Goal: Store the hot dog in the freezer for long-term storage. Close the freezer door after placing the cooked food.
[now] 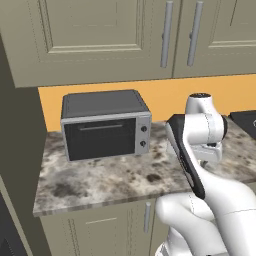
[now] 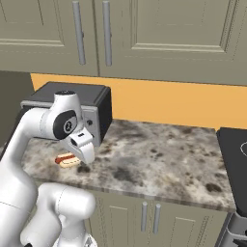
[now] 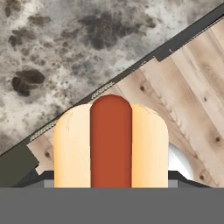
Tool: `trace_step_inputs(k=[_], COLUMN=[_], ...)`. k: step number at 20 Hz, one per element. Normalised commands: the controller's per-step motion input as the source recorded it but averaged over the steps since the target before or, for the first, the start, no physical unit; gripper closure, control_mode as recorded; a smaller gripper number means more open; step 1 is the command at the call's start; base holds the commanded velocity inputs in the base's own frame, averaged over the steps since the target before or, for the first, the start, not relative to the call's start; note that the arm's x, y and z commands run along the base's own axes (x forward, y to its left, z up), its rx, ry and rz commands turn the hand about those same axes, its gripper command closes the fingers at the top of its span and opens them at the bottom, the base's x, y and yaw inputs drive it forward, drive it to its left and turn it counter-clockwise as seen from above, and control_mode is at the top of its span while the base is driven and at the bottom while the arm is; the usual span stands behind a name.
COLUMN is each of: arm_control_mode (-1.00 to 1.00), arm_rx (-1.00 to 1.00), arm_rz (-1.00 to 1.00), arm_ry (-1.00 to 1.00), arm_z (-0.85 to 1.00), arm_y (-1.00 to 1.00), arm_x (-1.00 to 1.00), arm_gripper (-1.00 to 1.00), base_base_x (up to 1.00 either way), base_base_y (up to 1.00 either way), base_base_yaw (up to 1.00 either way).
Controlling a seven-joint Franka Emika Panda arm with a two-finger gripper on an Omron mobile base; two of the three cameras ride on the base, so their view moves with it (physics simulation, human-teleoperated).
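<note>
The hot dog (image 3: 111, 144), a tan bun with a red-orange sausage along it, looms large and close at the bottom of the hand view. It overlaps the counter's front edge and the wooden floor beyond, so it hangs above them. My gripper (image 3: 111, 177) is shut on it, with only dark slivers of the fingers showing at either side of the bun. In the right base view the hot dog (image 2: 66, 159) peeks out just left of the white hand (image 2: 82, 144), near the counter's front edge. The freezer and the freezer door are out of view, but for the door's edge at the far lower left of the left base view.
A grey-and-black countertop oven (image 1: 105, 125) stands at the back of the speckled stone counter (image 1: 100, 177). A black stovetop (image 2: 234, 159) lies at the right. Beige wall cabinets (image 2: 144, 34) hang overhead, base cabinets (image 2: 144, 217) below. A dark tall panel (image 1: 15, 150) borders the counter's left.
</note>
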Motion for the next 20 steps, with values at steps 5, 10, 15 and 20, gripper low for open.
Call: trace_step_inputs(k=[5,10,15,20], arm_control_mode=[-1.0,1.0,1.0,1.0], arm_rx=[0.0,0.0,0.0,0.0], arm_rz=[0.0,0.0,0.0,0.0], arm_ry=[0.0,0.0,0.0,0.0], arm_z=[0.0,0.0,0.0,0.0], arm_y=[0.0,0.0,0.0,0.0], arm_x=[-0.06,-0.13,0.0,0.0], arm_gripper=[1.0,1.0,1.0,1.0], base_base_x=[0.0,-0.27,-0.61,-0.71], base_base_y=[0.0,0.0,0.0,0.0], base_base_yaw=[0.0,0.0,0.0,0.0])
